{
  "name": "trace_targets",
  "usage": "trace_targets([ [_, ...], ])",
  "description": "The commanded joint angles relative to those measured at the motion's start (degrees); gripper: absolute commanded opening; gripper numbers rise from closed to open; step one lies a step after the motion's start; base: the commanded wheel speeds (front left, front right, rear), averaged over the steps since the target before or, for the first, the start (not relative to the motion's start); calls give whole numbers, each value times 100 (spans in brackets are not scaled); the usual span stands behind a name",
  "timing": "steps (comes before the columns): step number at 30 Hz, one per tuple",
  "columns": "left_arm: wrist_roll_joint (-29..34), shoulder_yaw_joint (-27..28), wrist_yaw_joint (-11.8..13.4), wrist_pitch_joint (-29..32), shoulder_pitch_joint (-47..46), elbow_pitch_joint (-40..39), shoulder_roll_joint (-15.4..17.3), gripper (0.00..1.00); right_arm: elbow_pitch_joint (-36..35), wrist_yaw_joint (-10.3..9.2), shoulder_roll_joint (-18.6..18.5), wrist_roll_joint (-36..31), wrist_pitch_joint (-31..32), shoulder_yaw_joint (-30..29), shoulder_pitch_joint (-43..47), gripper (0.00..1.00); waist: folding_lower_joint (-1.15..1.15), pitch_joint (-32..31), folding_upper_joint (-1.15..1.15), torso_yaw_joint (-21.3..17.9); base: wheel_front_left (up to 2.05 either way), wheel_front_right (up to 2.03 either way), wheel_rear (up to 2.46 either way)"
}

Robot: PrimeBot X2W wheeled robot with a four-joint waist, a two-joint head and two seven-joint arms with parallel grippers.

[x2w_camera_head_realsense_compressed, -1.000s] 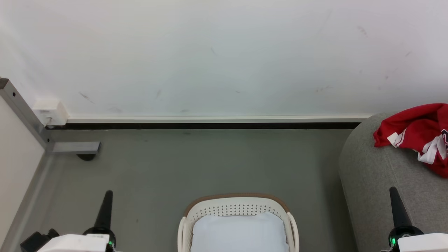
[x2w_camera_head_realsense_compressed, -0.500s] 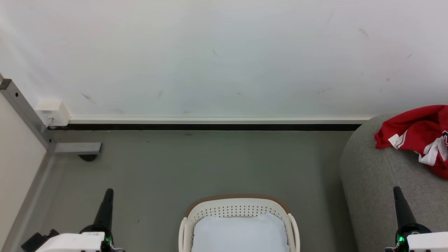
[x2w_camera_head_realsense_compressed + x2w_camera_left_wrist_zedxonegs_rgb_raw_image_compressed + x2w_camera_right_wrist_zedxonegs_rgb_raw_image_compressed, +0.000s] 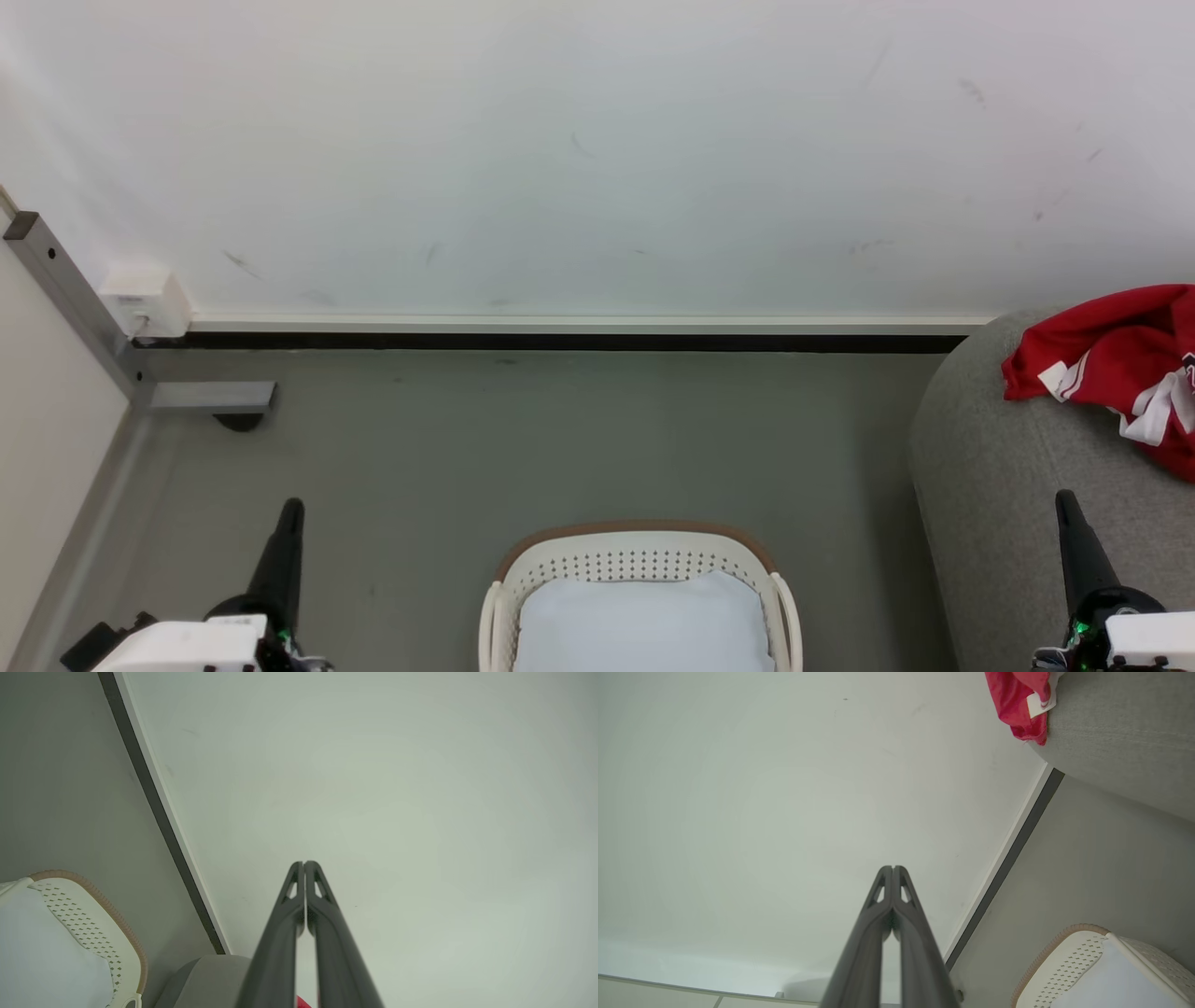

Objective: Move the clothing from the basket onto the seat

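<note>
the soft, light-looking clothing (image 3: 1111,364) is lying on the seat (image 3: 990,485), its raised fold inviting grip; left tool (image 3: 292,506), right tool (image 3: 1064,498) are resting closed, empty.

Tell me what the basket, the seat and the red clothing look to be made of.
The basket: looks like moulded cream plastic, smooth, with rows of small holes; the brown rim looks ribbed, material unclear. The seat: matte grey woven upholstery fabric, showing a fine grain. The clothing: thin red cloth, probably synthetic, crumpled in soft folds, with white trim.
</note>
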Motion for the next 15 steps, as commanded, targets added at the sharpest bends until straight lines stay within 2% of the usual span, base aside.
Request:
trace_targets([
  [1,-155,36,19,43,-78,-32,16,0,15,-11,-49,113,23,-28,-60,0,0,-3,0,3,0,0,0],
  [15,-647,77,28,189,-92,-43,-7,0,49,-13,-116,719,113,-45,-115,0,0,-33,0,31,0,0,0],
])
